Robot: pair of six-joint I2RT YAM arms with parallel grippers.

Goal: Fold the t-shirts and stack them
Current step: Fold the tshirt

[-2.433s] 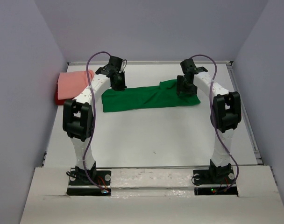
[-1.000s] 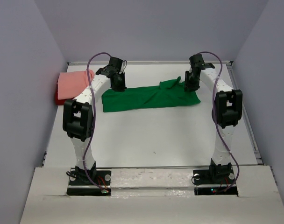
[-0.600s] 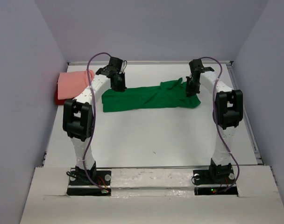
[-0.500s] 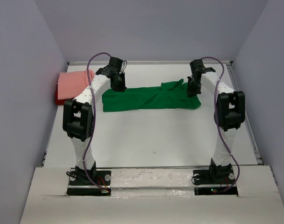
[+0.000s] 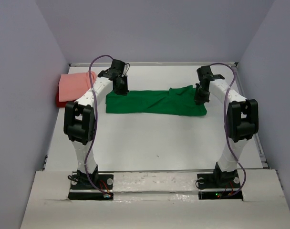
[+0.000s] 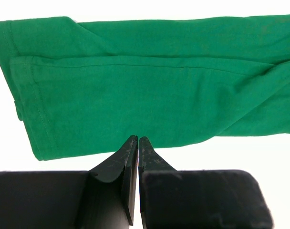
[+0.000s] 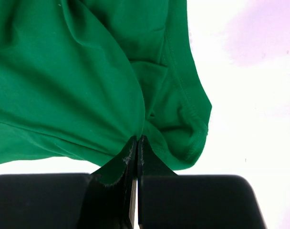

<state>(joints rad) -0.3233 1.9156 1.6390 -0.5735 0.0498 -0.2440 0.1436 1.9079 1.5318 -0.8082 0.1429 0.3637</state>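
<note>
My right gripper (image 7: 137, 139) pinches the green t-shirt's (image 5: 150, 101) right end to draw it flat, my left gripper (image 6: 137, 140) hovering empty above its left part.

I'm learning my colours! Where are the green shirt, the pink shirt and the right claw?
green shirt (image 5: 150, 101): top view, middle of the cloth.
pink shirt (image 5: 74, 85): top view, its flat top.
right claw (image 7: 137, 139): right wrist view, between its fingertips.

Bright, even light — wrist views blown-out white, soft shadows.
</note>
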